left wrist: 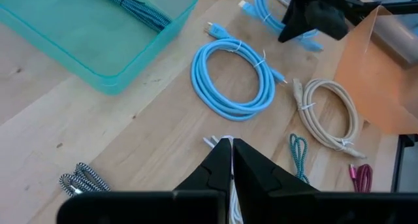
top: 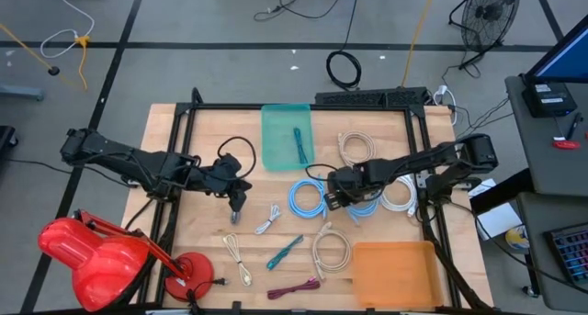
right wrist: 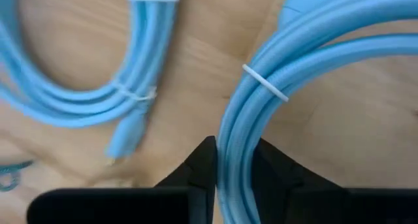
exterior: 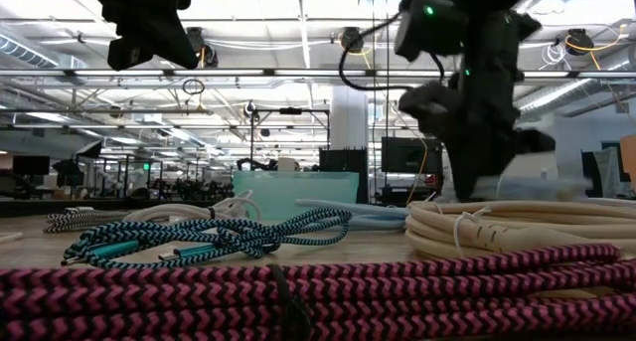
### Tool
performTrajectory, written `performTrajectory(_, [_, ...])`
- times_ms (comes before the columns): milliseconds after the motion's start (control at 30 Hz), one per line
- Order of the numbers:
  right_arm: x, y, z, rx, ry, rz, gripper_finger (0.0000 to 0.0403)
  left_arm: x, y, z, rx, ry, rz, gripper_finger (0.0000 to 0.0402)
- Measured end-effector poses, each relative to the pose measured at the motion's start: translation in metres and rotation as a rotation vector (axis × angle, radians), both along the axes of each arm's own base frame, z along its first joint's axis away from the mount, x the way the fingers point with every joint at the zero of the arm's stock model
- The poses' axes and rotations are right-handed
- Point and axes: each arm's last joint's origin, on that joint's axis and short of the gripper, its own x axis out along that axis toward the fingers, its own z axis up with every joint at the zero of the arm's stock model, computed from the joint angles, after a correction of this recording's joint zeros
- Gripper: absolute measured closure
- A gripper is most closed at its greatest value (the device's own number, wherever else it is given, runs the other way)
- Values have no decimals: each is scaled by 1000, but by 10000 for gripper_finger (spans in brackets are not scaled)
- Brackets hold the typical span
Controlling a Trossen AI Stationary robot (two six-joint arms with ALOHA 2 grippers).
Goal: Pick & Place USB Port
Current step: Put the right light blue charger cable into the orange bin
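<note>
Right end effector (right wrist: pixel 234 160): you are seeing it clamping a blue cable (right wrist: pixel 274 74) on the bench (right wrist: pixel 196 54).
Left end effector (left wrist: pixel 232 155): pressed together, hovering, gripping nothing.

Overhead camera looks straight down, whole table (top: pixel 184 232) in frame; low camera sits at tabletop level, facing the room, pink braided cable (exterior: pixel 298 286) right against the lens; left wrist camera looks down from higher up, right wrist camera sits very close; both catch the blue coil (left wrist: pixel 232 80).
</note>
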Motion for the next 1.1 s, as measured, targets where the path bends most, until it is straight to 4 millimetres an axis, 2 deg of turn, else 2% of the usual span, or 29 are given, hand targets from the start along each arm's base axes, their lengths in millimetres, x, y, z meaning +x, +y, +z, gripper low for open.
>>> performTrajectory(100, [5,0,24,-9,49,15,347,0,0,0,1,0,0,385])
performTrajectory(233, [14,9,70,-36,49,46,347,0,0,0,7,-1,4,385])
performTrajectory(333, [17,26,100,-56,12,52,347,0,0,0,8,-1,4,385])
performTrajectory(467, [15,61,124,-59,-48,40,347,-1,-2,0,18,-3,0,385])
performTrajectory(700, [-16,134,120,-35,-46,-62,347,-1,-3,0,23,-3,-10,385])
performTrajectory(900, [-47,182,112,15,-23,-181,347,-1,-5,0,-12,5,-46,385])
performTrajectory(1100, [-58,233,87,100,-10,-209,347,-1,-5,0,-26,3,-33,385])
